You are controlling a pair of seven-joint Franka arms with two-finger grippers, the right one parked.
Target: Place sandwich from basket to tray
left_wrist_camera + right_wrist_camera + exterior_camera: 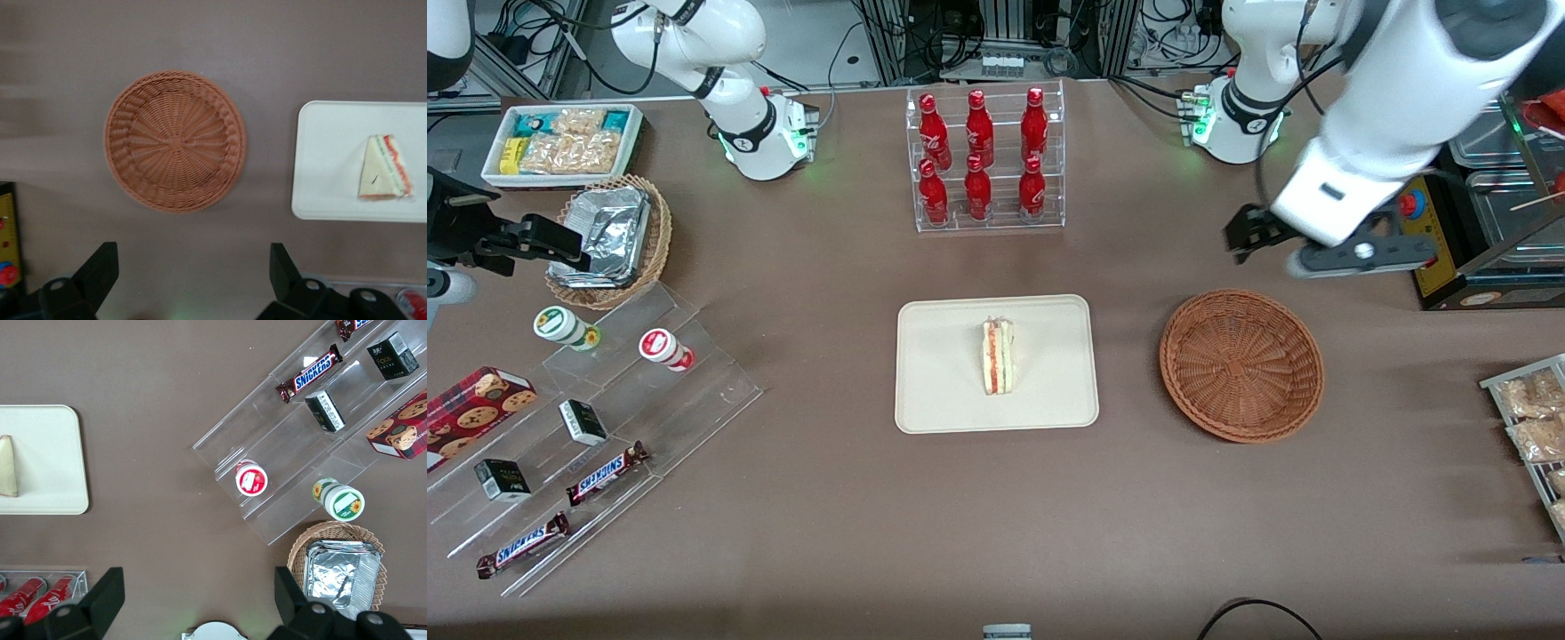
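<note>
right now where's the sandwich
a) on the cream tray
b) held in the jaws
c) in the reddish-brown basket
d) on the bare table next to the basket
a: the sandwich lies on the tray, while the basket holds nothing and the gripper hangs above the table with its jaws open and nothing between them, farther from the front camera than the basket.

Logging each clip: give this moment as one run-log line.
sandwich: on tray | basket: holds nothing | hand: open, raised above table, farther from front camera than basket
</note>
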